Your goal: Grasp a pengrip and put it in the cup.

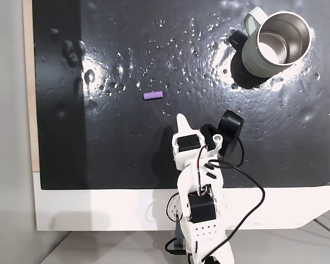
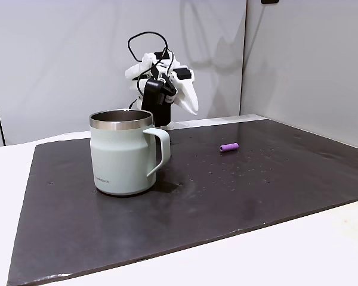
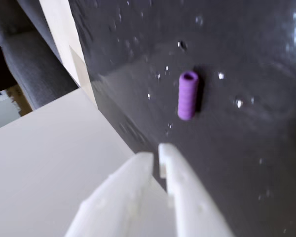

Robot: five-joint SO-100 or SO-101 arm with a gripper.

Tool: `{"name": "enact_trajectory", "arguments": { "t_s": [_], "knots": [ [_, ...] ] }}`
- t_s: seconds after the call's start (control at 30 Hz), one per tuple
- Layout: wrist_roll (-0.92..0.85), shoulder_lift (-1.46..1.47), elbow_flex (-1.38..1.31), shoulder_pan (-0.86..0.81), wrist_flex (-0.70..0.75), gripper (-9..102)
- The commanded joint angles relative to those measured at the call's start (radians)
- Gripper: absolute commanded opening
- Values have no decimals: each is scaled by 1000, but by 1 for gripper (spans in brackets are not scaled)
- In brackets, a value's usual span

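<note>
Just one pengrip [image 1: 153, 95] here, lying flat on the black mat [image 1: 126, 159], out in the open and well apart from the one cup [image 1: 275, 44], which stands upright near the mat's top right corner in a fixed view. In the wrist view the gripper [image 3: 156, 154] hangs near the pengrip [image 3: 188, 95], white fingers [image 3: 138, 173] pretty much together, holding nothing.

The pengrip [image 1: 153, 95] is light purple and ribbed, lying on a glossy black mat [image 1: 126, 148] speckled with pale spots. The cup [image 2: 123, 156] is pale sage green with a shiny steel rim. The gripper [image 3: 157, 154] is white.
</note>
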State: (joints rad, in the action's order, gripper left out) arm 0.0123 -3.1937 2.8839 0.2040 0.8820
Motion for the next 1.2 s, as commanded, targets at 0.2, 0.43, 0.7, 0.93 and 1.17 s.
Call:
{"name": "enact_trajectory", "arguments": {
  "t_s": [0.2, 0.43, 0.7, 0.93, 1.17],
  "knots": [
    [121, 482, -686, 92, 327, 13],
    [267, 845, -1011, 114, 512, 24],
    [413, 1200, -1218, 132, 597, 30],
    [502, 1437, -1302, 130, 614, 31],
    [531, 1601, -1341, 173, 541, 30]
  ]
}}
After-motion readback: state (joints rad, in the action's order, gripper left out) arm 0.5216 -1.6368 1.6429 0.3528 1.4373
